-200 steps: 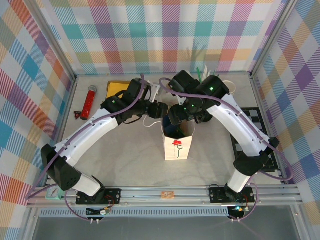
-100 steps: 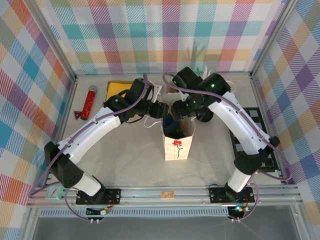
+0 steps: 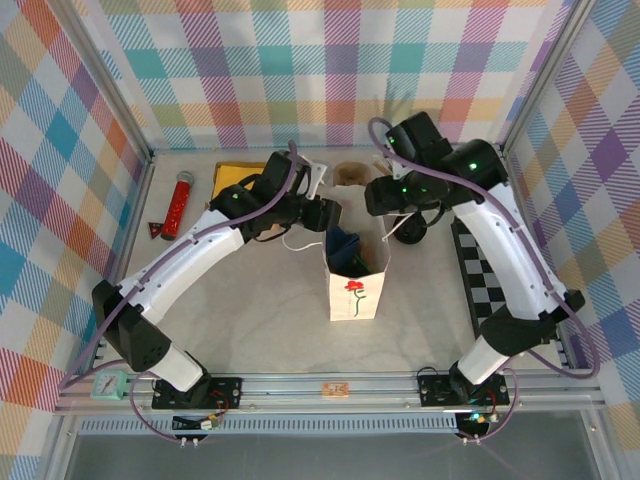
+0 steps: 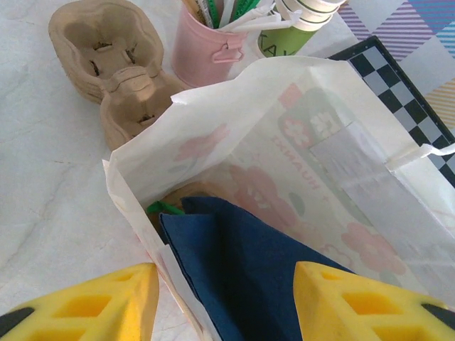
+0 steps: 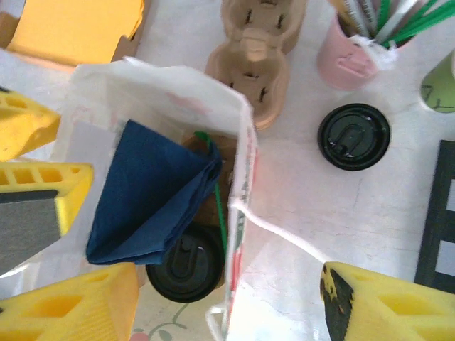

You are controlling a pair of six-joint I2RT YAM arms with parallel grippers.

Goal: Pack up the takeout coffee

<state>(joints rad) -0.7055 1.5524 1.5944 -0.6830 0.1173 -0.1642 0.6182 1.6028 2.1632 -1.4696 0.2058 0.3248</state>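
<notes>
Takeout coffee (image 5: pixel 186 266) is down inside the white paper bag (image 3: pixel 356 292), black lid up. In the right wrist view it sits at the 6 o'clock edge of a folded navy napkin (image 5: pixel 153 192); the cup body is hidden.

Surface: pale marbled tabletop (image 3: pixel 260 320), aluminium frame, pastel plaid cloth walls on three sides.

Vs a second ago: the right arm was down over the bag mouth. It's now lifted and pulled back toward 1 o'clock, so the napkin and bag opening are uncovered from above. Left arm barely moved.

Right gripper (image 5: pixel 231 284) hangs above the bag, jaws spread, nothing in them. Left gripper (image 4: pixel 224 284) is at the bag's 10 o'clock rim, jaws apart with the rim corner between them; can't tell if they touch it.

Around the bag:
- 12: cardboard cup carriers (image 3: pixel 350 172)
- 1: pink cup of stirrers (image 5: pixel 352 53), loose black lid (image 5: pixel 353 136)
- 3: checkered mat (image 3: pixel 472 270)
- 10: yellow box (image 3: pixel 238 176), red cylinder (image 3: pixel 180 198)

The bag's handle string (image 5: pixel 284 231) crosses under the right gripper.
</notes>
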